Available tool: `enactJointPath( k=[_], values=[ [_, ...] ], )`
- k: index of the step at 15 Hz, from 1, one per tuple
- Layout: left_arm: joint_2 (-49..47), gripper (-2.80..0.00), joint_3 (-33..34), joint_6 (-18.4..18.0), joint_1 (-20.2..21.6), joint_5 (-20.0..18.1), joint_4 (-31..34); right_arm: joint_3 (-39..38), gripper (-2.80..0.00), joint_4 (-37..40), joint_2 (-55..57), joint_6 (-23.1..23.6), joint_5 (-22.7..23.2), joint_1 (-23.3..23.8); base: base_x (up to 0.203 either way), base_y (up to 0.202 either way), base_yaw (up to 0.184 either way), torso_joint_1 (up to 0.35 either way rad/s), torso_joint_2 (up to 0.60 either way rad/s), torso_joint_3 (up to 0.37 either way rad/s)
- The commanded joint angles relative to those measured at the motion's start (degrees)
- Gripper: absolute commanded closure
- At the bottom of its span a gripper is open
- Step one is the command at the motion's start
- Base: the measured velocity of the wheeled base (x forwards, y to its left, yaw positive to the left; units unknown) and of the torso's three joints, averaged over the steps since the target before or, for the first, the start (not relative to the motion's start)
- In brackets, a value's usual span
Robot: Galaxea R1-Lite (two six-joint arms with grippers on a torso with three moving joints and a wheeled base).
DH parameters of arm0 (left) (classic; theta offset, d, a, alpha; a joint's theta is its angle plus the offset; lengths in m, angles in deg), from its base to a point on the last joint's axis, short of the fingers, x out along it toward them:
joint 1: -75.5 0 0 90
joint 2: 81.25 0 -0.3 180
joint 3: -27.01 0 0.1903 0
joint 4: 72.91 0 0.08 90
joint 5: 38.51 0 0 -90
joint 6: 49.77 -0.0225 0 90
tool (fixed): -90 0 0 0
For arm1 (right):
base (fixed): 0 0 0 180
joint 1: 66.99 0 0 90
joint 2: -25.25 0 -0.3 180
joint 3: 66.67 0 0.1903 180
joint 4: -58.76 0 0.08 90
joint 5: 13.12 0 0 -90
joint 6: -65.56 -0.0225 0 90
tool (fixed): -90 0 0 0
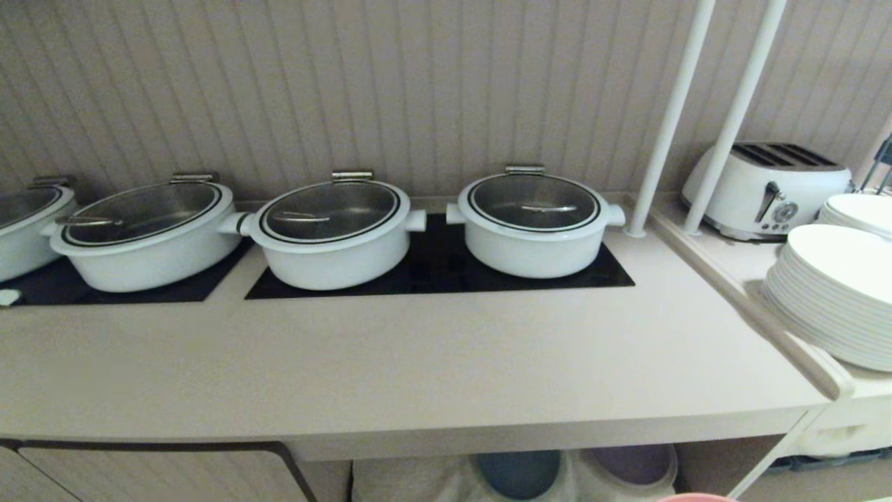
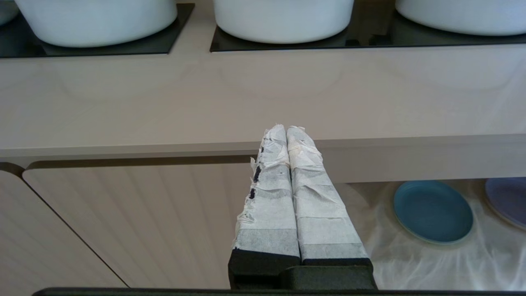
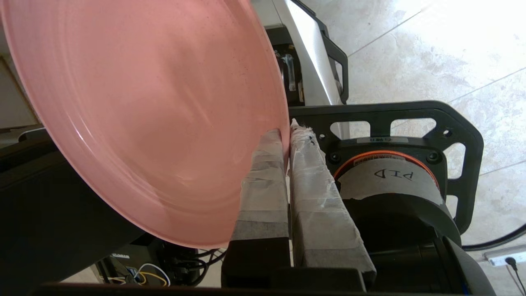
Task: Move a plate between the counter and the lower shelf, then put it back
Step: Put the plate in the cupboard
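The pink plate point(image 3: 148, 115) fills much of the right wrist view, and my right gripper point(image 3: 287, 133) is shut on its rim with the tape-wrapped fingers pinching the edge. A sliver of that plate point(image 1: 697, 497) shows at the bottom edge of the head view, below the counter point(image 1: 418, 362). Under the counter's front edge lies the lower shelf point(image 2: 411, 263), draped with white cloth. My left gripper point(image 2: 286, 128) is parked in front of the counter edge, shut on nothing.
Several white lidded pots point(image 1: 334, 233) stand on black hob panels at the back. A blue plate point(image 2: 432, 211) and a purple plate point(image 2: 507, 199) rest on the shelf cloth. A toaster point(image 1: 766, 188) and a stack of white plates point(image 1: 836, 293) are at right. A ribbed cabinet door point(image 2: 135, 222) is left of the shelf.
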Motion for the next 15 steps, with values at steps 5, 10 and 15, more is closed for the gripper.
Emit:
enactJointPath(
  k=[5, 10, 15],
  values=[
    [0.02, 0.0, 0.0, 0.0, 0.0, 0.0, -0.02, -0.16, 0.0, 0.03, 0.77, -0.45, 0.11, -0.05, 0.0, 0.0, 0.0, 0.0, 0.0, 0.0],
    [0.02, 0.0, 0.0, 0.08, 0.0, 0.0, -0.02, -0.16, 0.0, 0.02, 1.47, -0.36, 0.85, -0.05, 0.0, 0.0, 0.0, 0.0, 0.0, 0.0],
    [0.02, 0.0, 0.0, 0.0, 0.0, 0.0, -0.02, -0.07, 0.0, 0.12, 1.56, -0.28, 1.12, -0.05, 0.0, 0.0, 0.0, 0.0, 0.0, 0.0]
  ],
)
